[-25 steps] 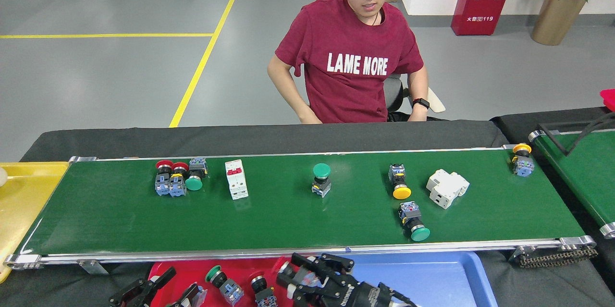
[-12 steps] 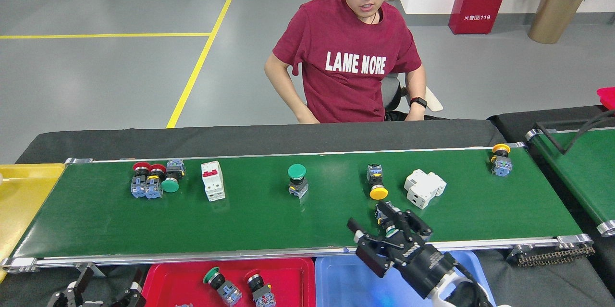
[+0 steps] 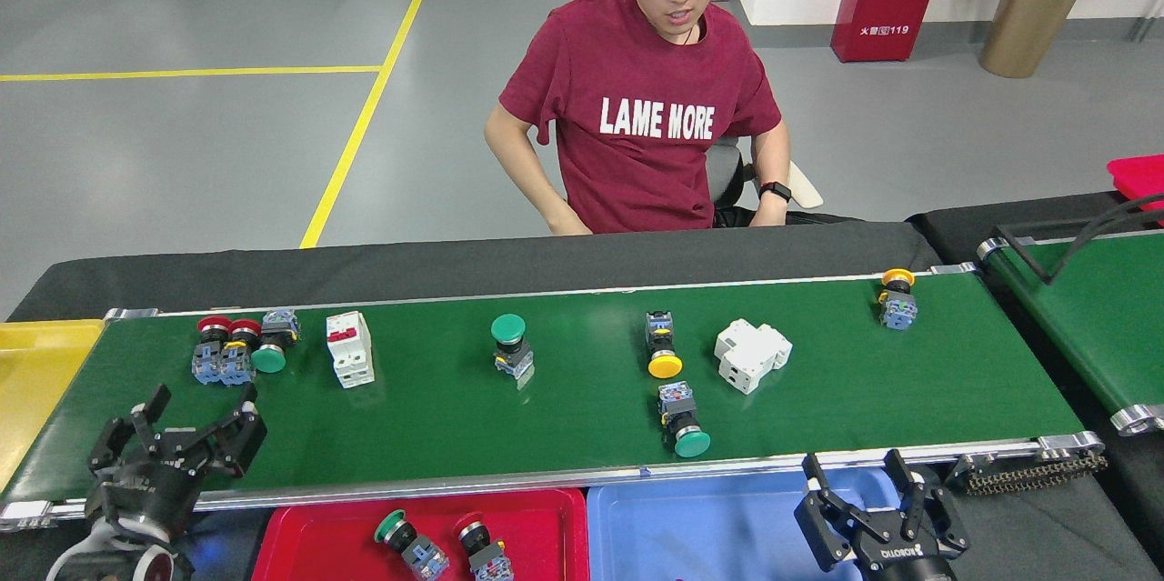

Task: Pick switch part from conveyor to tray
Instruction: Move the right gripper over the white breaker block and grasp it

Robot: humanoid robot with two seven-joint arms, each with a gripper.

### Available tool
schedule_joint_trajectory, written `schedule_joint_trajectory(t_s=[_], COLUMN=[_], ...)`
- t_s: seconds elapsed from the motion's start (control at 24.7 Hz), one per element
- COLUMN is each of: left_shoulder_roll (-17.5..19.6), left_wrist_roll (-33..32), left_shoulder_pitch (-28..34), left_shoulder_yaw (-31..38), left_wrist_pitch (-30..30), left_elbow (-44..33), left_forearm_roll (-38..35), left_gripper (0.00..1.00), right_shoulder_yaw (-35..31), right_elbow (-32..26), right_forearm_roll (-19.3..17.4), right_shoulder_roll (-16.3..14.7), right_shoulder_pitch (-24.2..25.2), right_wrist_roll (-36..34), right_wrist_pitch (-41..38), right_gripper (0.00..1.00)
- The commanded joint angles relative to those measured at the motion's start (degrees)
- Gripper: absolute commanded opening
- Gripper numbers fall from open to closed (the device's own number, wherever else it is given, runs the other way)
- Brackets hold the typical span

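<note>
Left gripper: the left gripper (image 3: 178, 422) hung over the near left end of the conveyor (image 3: 582, 381), fingers spread apart, holding nothing.
Right gripper: the right gripper (image 3: 864, 483) sat over the right end of the blue tray (image 3: 709, 531), just off the belt's near edge, fingers apart and empty.
Nearest part to the right gripper: a green-capped switch (image 3: 683, 418) lay on its side on the belt, up and to the left of it, with bare belt between them.
Beyond that switch: a yellow-capped switch (image 3: 662, 345) and a white breaker block (image 3: 752, 354) lay close together, farther from the gripper.
Far right of the belt: a small yellow-capped switch (image 3: 898, 299) stood alone near the far edge, well beyond the right gripper.
Ahead of the left gripper: a cluster of red- and green-capped switches (image 3: 238, 349), then a white breaker with red levers (image 3: 349, 349) to its right.
Mid belt: an upright green-capped switch (image 3: 511, 345), well apart from both grippers.
Red tray: the red tray (image 3: 546, 526), between the grippers, held two switches (image 3: 446, 546).
Across the belt: a person in a red shirt (image 3: 646, 108) sat facing it.
</note>
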Motion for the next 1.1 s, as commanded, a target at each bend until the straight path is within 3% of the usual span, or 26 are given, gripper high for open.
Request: schedule_joint_trajectory(t_s=[0.0, 0.2, 0.32, 0.45, 0.57, 0.65, 0.73, 0.81, 0.89, 1.01, 1.05], left_shoulder_roll=[1.42, 2.39, 3.71, 5.02, 5.11, 5.11, 5.02, 4.50, 4.41, 4.41, 4.32], left_wrist_roll=[0.26, 0.79, 0.96, 4.65, 8.96, 9.13, 9.22, 9.31, 9.31, 9.40, 9.49], left_shoulder_pitch=[-2.02, -7.29, -14.24, -22.24, -26.46, -26.81, -26.81, -26.89, -26.89, -27.07, -27.07], left_shoulder_yaw=[-1.69, -5.39, -9.34, -14.35, -14.97, -14.97, -14.97, -14.35, -14.53, -15.14, -15.50], left_wrist_pitch=[3.92, 10.43, 16.84, 23.26, 24.67, 24.49, 24.32, 22.73, 20.54, 19.92, 19.83], left_elbow=[2.50, 11.56, 21.58, 33.62, 40.47, 41.00, 41.09, 41.35, 41.27, 41.09, 41.00], left_forearm_roll=[-0.09, -0.17, -0.17, 0.00, 0.00, 0.27, 0.62, 0.97, 3.34, 5.19, 5.36], left_gripper=[1.00, 1.00, 1.00, 0.99, 0.95, 0.87, 0.72, 0.37, 0.23, 0.16, 0.14], right_shoulder_yaw=[-0.44, -0.27, 0.17, 4.04, 8.70, 12.39, 13.09, 13.27, 13.27, 13.27, 13.18], right_elbow=[-0.90, -0.90, -0.11, 4.81, 13.60, 21.16, 27.75, 35.49, 41.72, 46.30, 46.39], right_forearm_roll=[0.13, 0.30, 1.36, 6.63, 9.53, 9.80, 9.62, 9.53, 9.36, 9.27, 9.09], right_shoulder_roll=[0.11, 0.64, 2.75, 7.40, 12.24, 14.52, 17.34, 20.94, 23.40, 25.68, 25.60], right_shoulder_pitch=[-0.24, -1.65, -6.48, -13.25, -20.28, -26.52, -31.53, -35.92, -39.70, -41.90, -42.34], right_wrist_roll=[-0.50, 1.08, 6.88, 11.45, 13.56, 14.09, 14.27, 14.18, 14.18, 13.91, 13.83], right_wrist_pitch=[0.06, 0.33, 0.50, 0.68, 3.84, 5.78, 6.30, 6.30, 5.87, 5.69, 5.60], right_gripper=[0.99, 0.98, 0.98, 0.97, 0.97, 0.97, 0.97, 0.97, 0.97, 0.94, 0.86])
